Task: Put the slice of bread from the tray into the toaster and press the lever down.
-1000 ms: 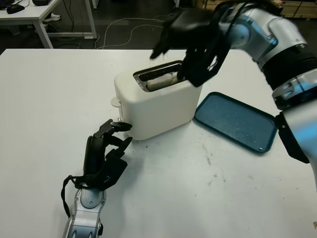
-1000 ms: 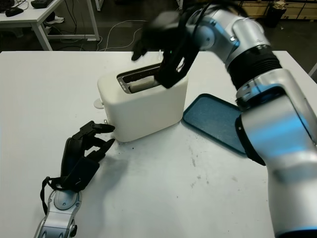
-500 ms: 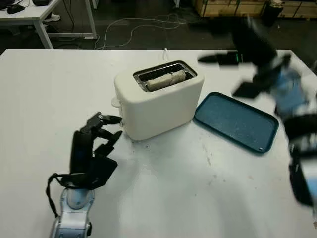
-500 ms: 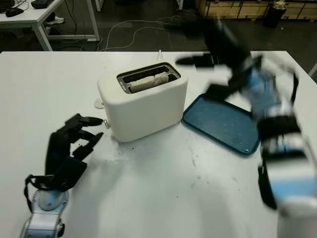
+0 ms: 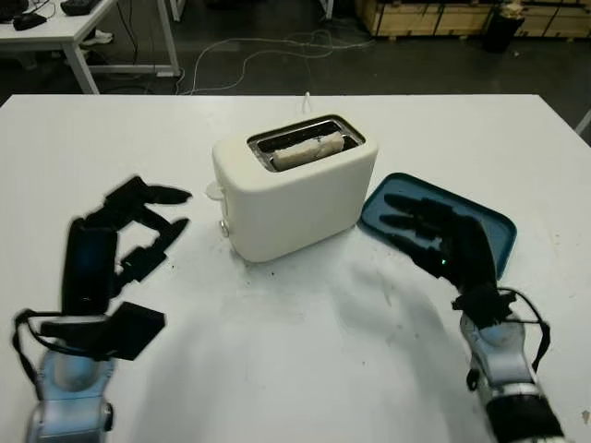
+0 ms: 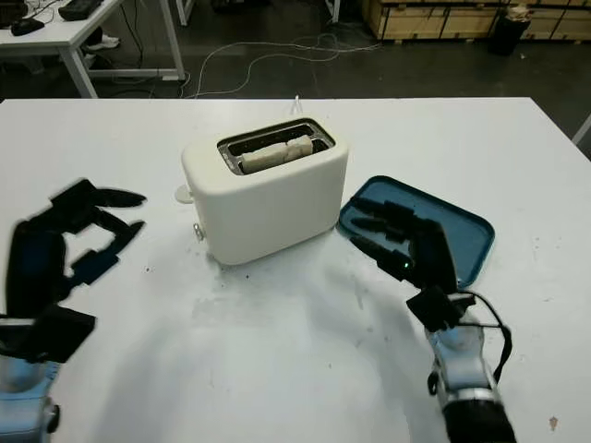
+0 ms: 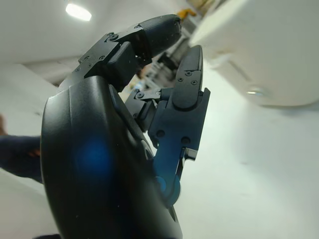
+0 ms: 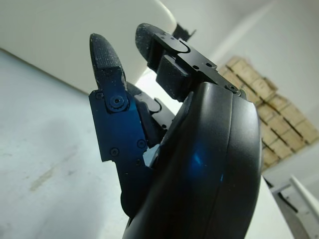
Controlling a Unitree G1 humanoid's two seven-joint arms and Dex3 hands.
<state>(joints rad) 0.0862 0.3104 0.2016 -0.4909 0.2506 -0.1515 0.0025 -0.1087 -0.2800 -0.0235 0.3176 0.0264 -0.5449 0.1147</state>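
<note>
White table (image 5: 277, 369), unlabelled toaster (image 5: 295, 198)

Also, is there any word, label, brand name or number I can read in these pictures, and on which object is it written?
None can be read.
White plastic toaster: its visible sides are plain.
Teal rectangular tray: no lettering shows.
Cardboard boxes behind the white table: any labels are too small to read.

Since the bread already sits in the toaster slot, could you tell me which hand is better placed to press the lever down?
Probably the left hand. The lever sticks out of the toaster on the side facing that hand, which is open. The right hand, also open, is over the tray, with the toaster body between it and the lever.
</note>
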